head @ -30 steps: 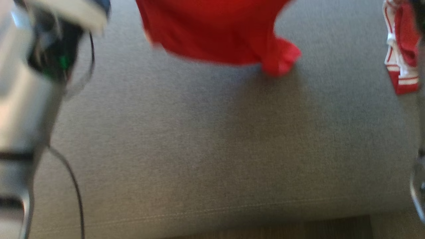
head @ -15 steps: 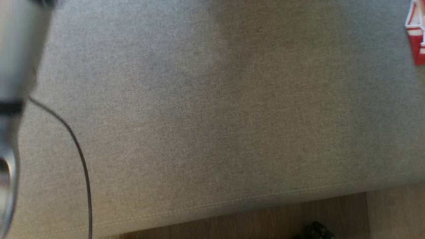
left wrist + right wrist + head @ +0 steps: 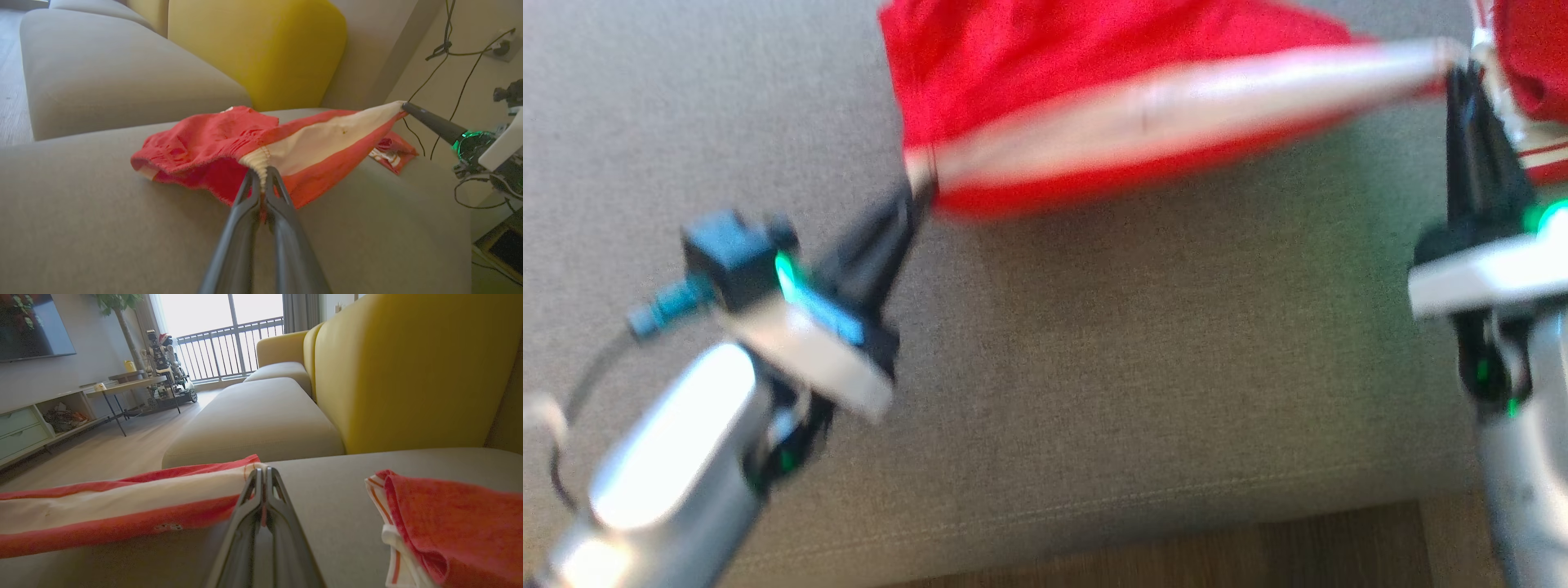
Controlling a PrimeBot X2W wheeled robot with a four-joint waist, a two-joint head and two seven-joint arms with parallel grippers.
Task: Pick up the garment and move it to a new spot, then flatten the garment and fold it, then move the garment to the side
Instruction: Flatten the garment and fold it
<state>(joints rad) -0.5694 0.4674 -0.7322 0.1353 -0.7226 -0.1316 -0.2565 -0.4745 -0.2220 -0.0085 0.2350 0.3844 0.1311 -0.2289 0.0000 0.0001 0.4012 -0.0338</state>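
A red garment (image 3: 1045, 57) with a white band (image 3: 1176, 98) hangs stretched between my two grippers above the grey sofa seat (image 3: 1094, 367). My left gripper (image 3: 915, 192) is shut on the band's left end, and the left wrist view shows the same grip (image 3: 261, 171) on the gathered white edge. My right gripper (image 3: 1462, 69) is shut on the band's right end, seen close in the right wrist view (image 3: 261, 471). The rest of the red garment (image 3: 196, 139) sags onto the cushion behind the band.
A second red and white cloth (image 3: 445, 522) lies folded on the seat at the right (image 3: 1535, 82). Yellow back cushions (image 3: 408, 367) rise behind the seat. The sofa's front edge and wood floor (image 3: 1176, 563) run along the bottom.
The head camera still looks at nearly the same stretch of seat. Both grippers and the stretched garment now stand in view, where half a second ago bare cushion showed.
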